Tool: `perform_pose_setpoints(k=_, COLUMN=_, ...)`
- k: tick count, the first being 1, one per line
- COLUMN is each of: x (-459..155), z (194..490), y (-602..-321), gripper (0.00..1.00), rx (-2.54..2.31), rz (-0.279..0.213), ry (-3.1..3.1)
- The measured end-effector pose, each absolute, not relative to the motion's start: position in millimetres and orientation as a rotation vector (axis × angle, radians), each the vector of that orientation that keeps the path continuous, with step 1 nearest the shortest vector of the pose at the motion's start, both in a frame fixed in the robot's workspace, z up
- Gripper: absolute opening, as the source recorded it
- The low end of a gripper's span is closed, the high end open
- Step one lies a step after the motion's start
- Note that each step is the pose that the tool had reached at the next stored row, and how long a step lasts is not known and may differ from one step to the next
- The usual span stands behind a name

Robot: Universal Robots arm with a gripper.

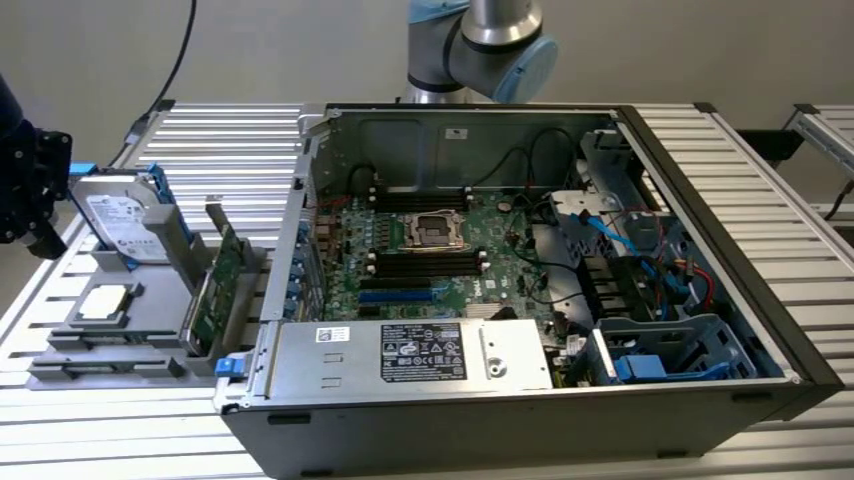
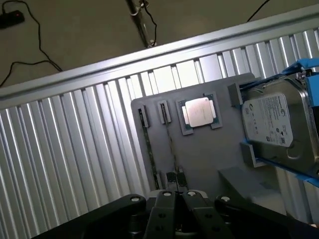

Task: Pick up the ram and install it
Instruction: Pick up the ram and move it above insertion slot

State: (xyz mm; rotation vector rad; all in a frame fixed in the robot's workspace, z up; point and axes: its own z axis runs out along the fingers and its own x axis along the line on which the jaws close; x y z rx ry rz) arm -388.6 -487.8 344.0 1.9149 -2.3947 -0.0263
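The pincer [image 2: 176, 181] is pinched narrow on nothing; the ram [image 2: 169, 142] stands on edge in the grey tray [image 2: 209, 159] near a processor [image 2: 198, 112]. In the exterior view, the tray sits at nine o'clock from the computer case [image 1: 534, 435] on the tabletop [image 1: 227, 140].

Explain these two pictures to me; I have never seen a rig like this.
One picture comes from a camera off the arm, the other from a camera on its wrist. The grey jointed robot arm ends in a black two-fingered gripper, fingers closed; it holds nothing. On the ribbed aluminium table stands an open black computer case. Beside it a grey plastic tray carries a silver hard drive, a square silver processor chip and a thin green memory stick, the ram, standing on edge.
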Motion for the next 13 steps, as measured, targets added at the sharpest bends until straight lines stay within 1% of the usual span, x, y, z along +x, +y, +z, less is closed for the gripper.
perform_pose_setpoints(k=7, x=-389.1, z=343.9, y=-487.8, gripper=0.11, rx=2.008, rz=-0.016, ry=-2.309)
perform_pose_setpoints(k=8, x=-389.1, z=343.9, y=-487.8, gripper=0.12, rx=2.008, rz=-0.016, ry=-2.309)
perform_pose_setpoints(k=9, x=-389.1, z=343.8, y=-487.8, gripper=0.16, rx=2.009, rz=-0.016, ry=-2.309)
perform_pose_setpoints(k=10, x=-389.1, z=343.8, y=-487.8, gripper=0.16, rx=2.009, rz=-0.016, ry=-2.309)
perform_pose_setpoints(k=12, x=-389.2, z=343.5, y=-488.0, gripper=0.29, rx=2.009, rz=-0.016, ry=-2.309)
perform_pose_setpoints(k=13, x=-389.5, z=342.9, y=-488.4, gripper=0.29, rx=2.01, rz=-0.016, ry=-2.308)
